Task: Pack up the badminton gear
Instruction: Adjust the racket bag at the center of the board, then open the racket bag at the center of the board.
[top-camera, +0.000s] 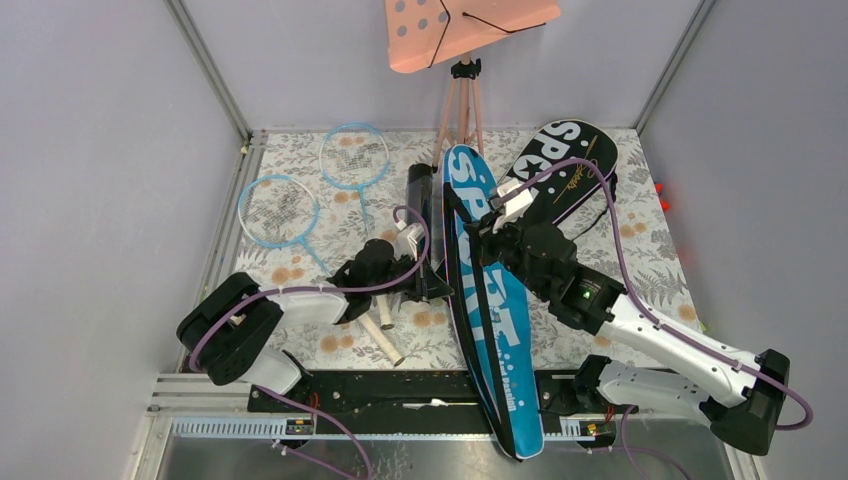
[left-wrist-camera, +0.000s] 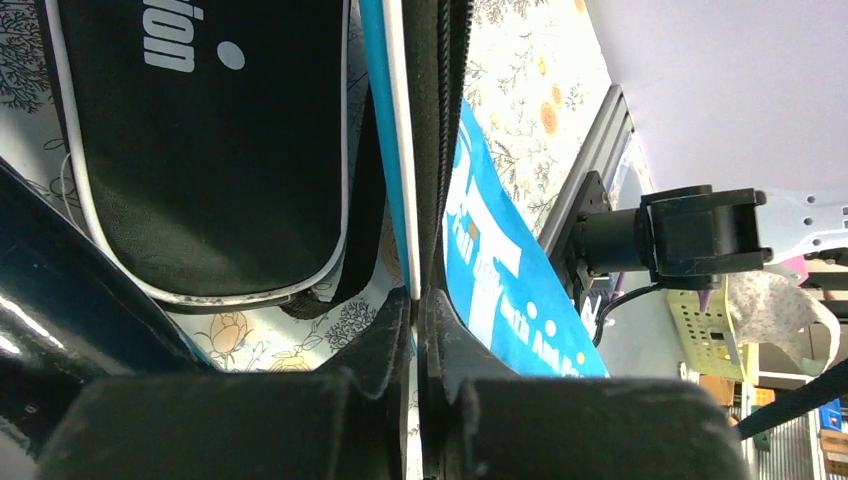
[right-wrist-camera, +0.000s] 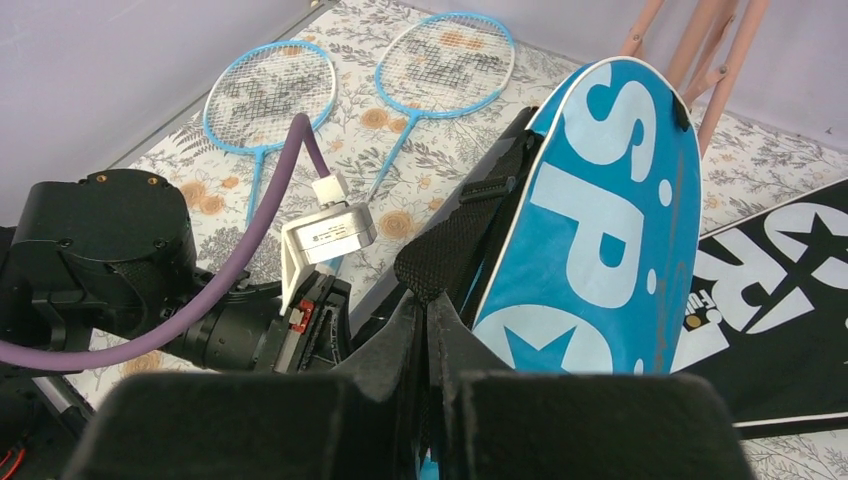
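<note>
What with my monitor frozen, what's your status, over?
Left jaws shut on blue bag edge, right on its black strap. Two rackets loose on table. Nothing blocking.

Blues, black and florals across my table.

I see the blue SPORT bag (top-camera: 492, 330) with white lettering, white dots and black edging. To its right lies the black SPORT bag (top-camera: 570, 140), with white letters and piping. The left racket (top-camera: 278, 210) and far racket (top-camera: 354, 155) have light-blue hoops. The tablecloth (top-camera: 660, 260) is pale, with grey ferns and orange flowers. The perforated board (top-camera: 470, 25) is salmon pink and the cable (right-wrist-camera: 270, 205) purple.
</note>
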